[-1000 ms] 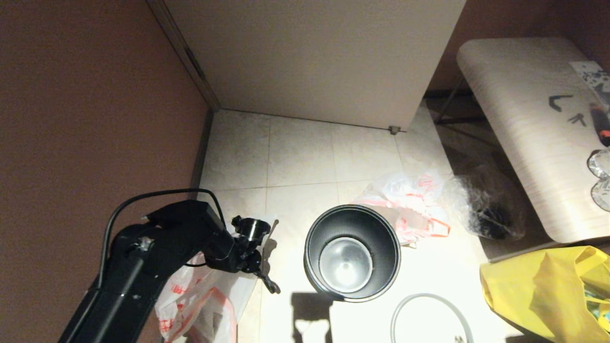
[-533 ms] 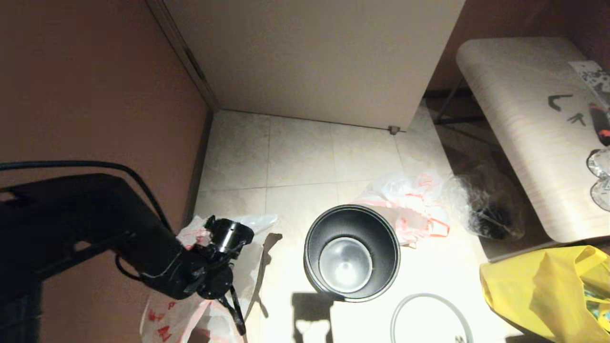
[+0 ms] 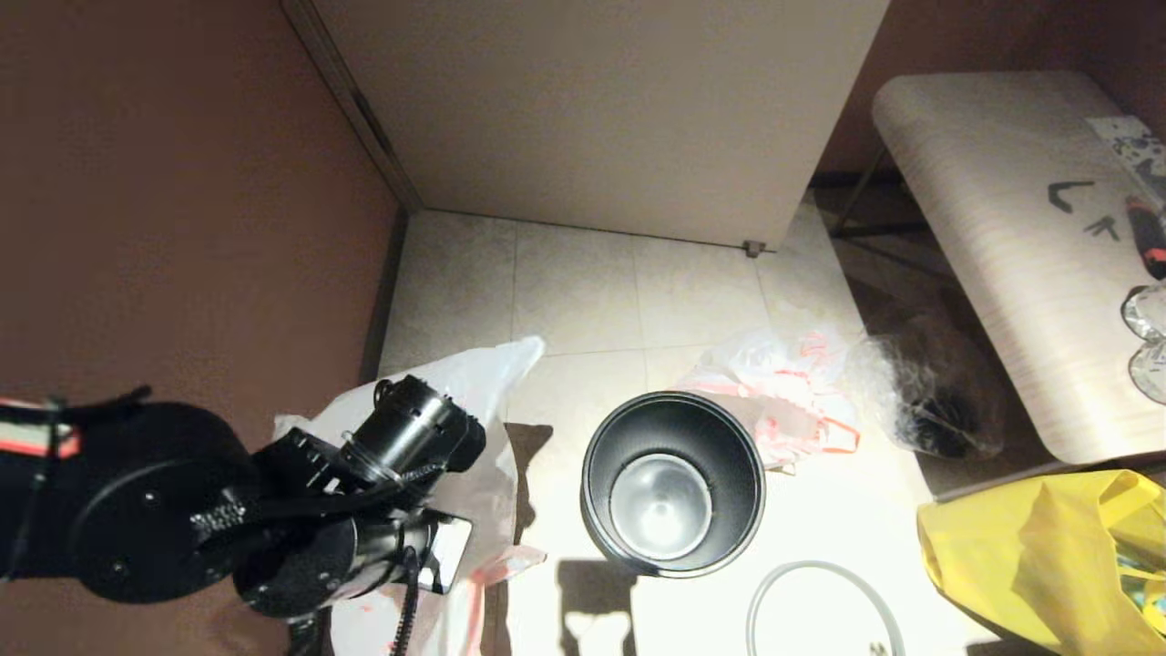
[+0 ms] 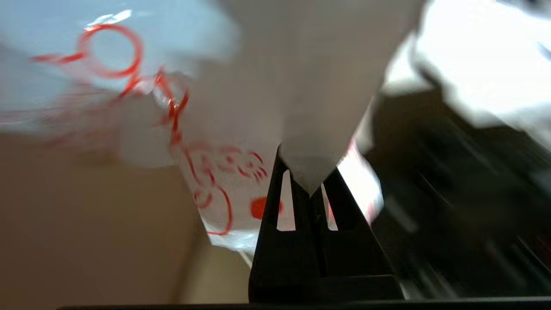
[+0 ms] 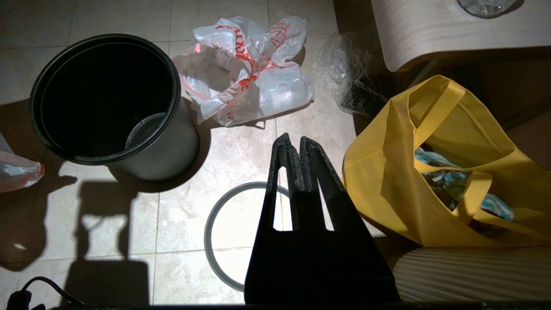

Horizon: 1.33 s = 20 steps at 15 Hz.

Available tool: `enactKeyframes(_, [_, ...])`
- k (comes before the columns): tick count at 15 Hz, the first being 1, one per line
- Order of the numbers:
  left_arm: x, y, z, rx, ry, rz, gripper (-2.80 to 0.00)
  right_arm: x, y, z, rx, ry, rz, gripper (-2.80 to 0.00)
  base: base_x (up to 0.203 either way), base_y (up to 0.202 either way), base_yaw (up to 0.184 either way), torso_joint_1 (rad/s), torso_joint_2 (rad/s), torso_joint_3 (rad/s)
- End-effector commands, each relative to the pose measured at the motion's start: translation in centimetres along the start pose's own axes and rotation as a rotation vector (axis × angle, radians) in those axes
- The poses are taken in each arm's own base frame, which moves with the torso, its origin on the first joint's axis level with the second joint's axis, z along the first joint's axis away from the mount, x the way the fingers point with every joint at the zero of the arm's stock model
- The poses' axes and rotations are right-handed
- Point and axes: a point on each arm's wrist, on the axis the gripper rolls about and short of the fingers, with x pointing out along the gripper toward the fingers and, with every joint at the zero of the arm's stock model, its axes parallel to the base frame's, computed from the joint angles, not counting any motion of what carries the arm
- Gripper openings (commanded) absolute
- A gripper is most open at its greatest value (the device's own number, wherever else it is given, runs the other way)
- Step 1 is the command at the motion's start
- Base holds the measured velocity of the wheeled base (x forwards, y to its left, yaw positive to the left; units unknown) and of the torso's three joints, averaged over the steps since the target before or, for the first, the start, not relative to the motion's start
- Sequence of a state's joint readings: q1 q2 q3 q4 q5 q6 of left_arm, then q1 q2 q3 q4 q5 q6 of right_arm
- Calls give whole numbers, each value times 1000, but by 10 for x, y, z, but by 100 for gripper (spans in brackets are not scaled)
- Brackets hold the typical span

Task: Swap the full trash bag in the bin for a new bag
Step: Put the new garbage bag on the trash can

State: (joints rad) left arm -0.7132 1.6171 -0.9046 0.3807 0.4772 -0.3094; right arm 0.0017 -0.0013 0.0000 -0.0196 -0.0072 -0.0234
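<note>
The left arm has swung up and back since a second ago, lifting the new bag (image 3: 487, 428) off the floor beside the left wall; it now hangs stretched beside the empty bin (image 3: 672, 483); the full trash bag (image 3: 783, 392) lies beyond the bin, toward the table; the left gripper (image 4: 309, 189) pinches a bag fold; the right gripper (image 5: 295, 148), pressed together, hovers above the grey rim ring (image 5: 215, 232); lining comes next.
</note>
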Motion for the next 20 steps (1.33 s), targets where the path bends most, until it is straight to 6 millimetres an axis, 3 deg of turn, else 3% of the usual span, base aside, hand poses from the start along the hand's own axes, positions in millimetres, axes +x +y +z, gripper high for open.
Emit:
enactKeyframes(1, [-45,0,-11,51,180,-172,-280,1,0,-3,-1,10,0,-280,0,0,0,0,0,0])
enactKeyframes(6, [-93,-12,-18,132,182,-313,-280,1,0,-3,0,10,2,-280,0,0,0,0,0,0])
enactKeyframes(8, [-95,-16,-13,142,192,-315,-280,1,0,-3,-1,10,0,-280,0,0,0,0,0,0])
enactKeyframes(10, [-81,-31,-1,147,222,-294,-280,1,0,-3,-1,10,0,-280,0,0,0,0,0,0])
enactKeyframes(14, [-27,-87,37,143,272,-254,-280,1,0,-3,0,10,2,-280,0,0,0,0,0,0])
enactKeyframes(17, [45,-136,59,109,276,-237,-280,1,0,-3,0,10,2,-280,0,0,0,0,0,0])
enactKeyframes(20, [123,-166,78,15,198,-247,-280,1,0,-3,0,10,0,-280,0,0,0,0,0,0])
